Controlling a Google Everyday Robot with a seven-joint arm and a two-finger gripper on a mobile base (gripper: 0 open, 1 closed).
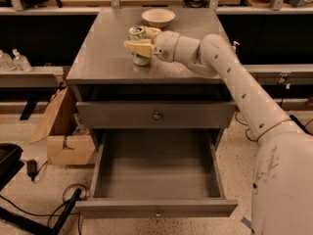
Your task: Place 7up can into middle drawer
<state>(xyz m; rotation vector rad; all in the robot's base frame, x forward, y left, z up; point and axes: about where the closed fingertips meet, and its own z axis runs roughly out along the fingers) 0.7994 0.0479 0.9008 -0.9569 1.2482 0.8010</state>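
Jaws of the gripper (138, 39) straddle the 7up can (137, 33), one side across its front and the other behind it, but whether they press on it or stand slack around it I cannot tell. One can stands upright on the grey table (105, 58), nearer the front edge and just in front of the one white bowl (158, 17). Two drawers show below the top: the upper drawer front (122, 115) is shut, and the middle drawer (156, 208) is pulled fully out beneath it. One white arm (234, 82) reaches in from the lower right, bends at the elbow and lies level across the tabletop, wrist pointing left. One cardboard box (66, 141) sits on the floor to the left.
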